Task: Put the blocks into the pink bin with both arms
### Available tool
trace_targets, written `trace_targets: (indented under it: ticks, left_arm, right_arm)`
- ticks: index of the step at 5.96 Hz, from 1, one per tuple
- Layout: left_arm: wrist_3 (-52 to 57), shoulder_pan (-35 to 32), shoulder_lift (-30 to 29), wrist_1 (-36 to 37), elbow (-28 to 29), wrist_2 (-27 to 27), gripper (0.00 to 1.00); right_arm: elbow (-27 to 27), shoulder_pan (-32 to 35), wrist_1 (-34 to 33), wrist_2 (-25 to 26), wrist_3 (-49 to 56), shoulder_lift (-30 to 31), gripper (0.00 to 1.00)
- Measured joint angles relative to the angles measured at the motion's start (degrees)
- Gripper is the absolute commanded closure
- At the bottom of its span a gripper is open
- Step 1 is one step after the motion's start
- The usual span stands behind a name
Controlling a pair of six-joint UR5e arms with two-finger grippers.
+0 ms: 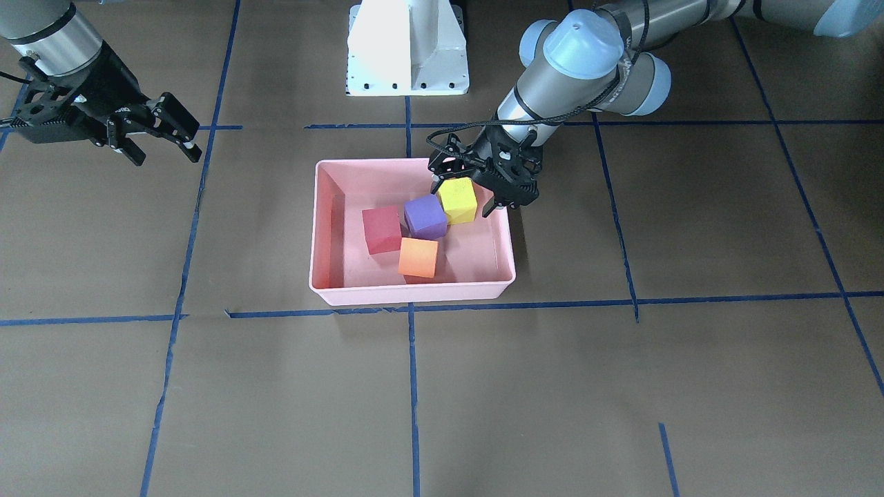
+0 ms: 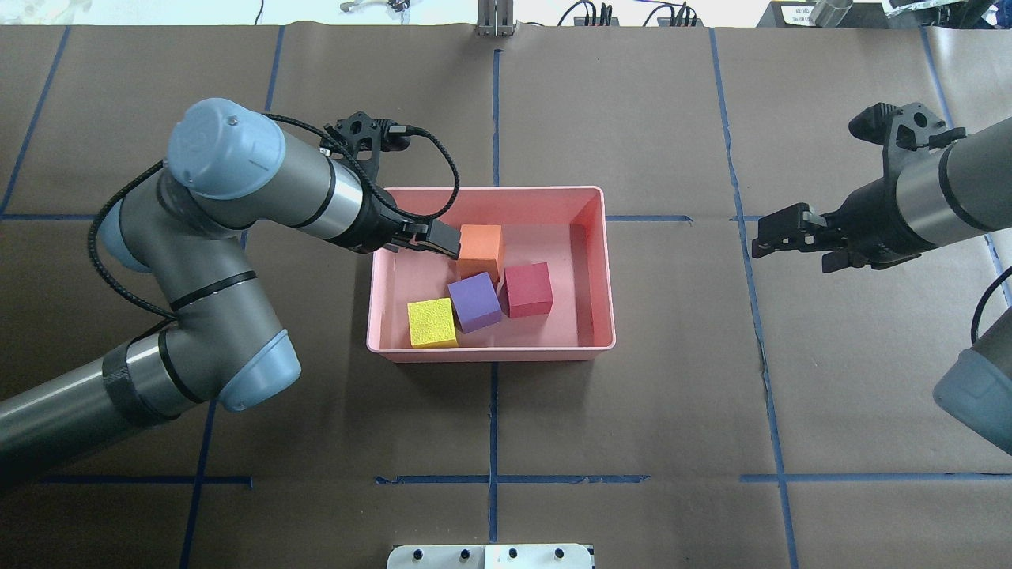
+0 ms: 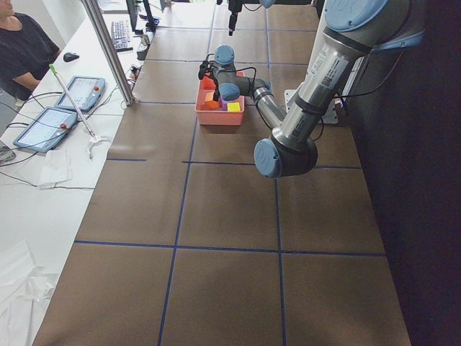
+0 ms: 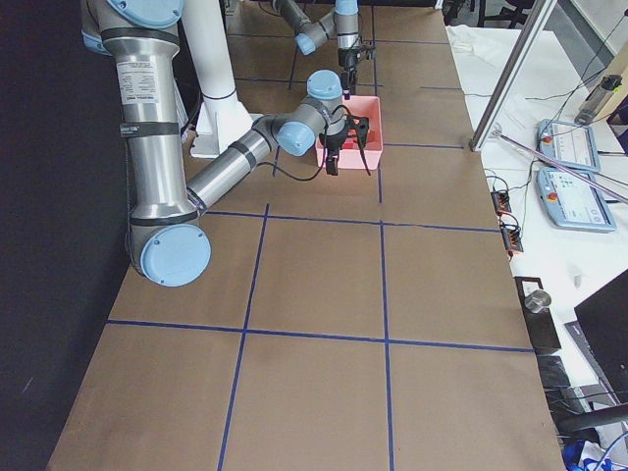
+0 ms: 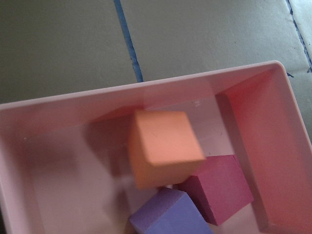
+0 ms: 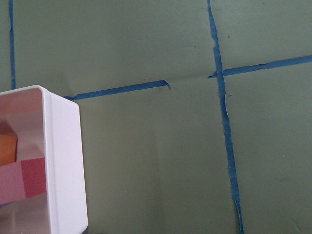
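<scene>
The pink bin (image 1: 414, 293) (image 2: 490, 353) sits mid-table and holds all the blocks. The orange block (image 2: 481, 249) is farthest from the robot. The purple block (image 2: 474, 300) and the red block (image 2: 527, 288) are in the middle. The yellow-green block (image 2: 432, 322) is in the near left corner. My left gripper (image 1: 464, 186) (image 2: 443, 241) hangs open and empty over the bin's left side, above the blocks. Its wrist view shows the orange block (image 5: 163, 146), the red block (image 5: 219, 187) and the purple block (image 5: 168, 214). My right gripper (image 1: 167, 157) (image 2: 757, 241) is open and empty, well right of the bin.
The white pedestal base (image 1: 407, 48) stands behind the bin on the robot's side. Blue tape lines (image 2: 492, 478) grid the brown table. An operator (image 3: 21, 50) and tablets (image 3: 50, 126) are beyond the table's far edge. The right wrist view shows the bin's corner (image 6: 63, 161).
</scene>
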State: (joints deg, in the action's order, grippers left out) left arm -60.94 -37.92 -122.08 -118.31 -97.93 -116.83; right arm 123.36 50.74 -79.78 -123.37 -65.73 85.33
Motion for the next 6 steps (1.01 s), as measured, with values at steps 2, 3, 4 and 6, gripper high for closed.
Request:
trace_targets:
  ticks: [2,3,4,6]
  left_arm:
    - [0.1,-2.1,8.2,0.2,-7.9,-2.1,0.00]
    - [0.2,-3.6,13.0,0.4,-12.3,-3.7,0.00]
    - [0.5,-6.4,18.2,0.5,-16.4,-5.5,0.00]
    - [8.8,-13.1,30.4,0.6,-21.6,-7.4,0.00]
  right_arm:
    - [0.0,6.0,0.1,-4.9,9.4,5.4,0.00]
    - [-0.2,9.0,0.1,-6.7,16.5,8.9,0.00]
    - [-0.5,12.8,0.0,-8.8,24.8,12.9,0.00]
    - [-2.4,21.2,-0.3,-12.1,40.4,19.7,0.00]
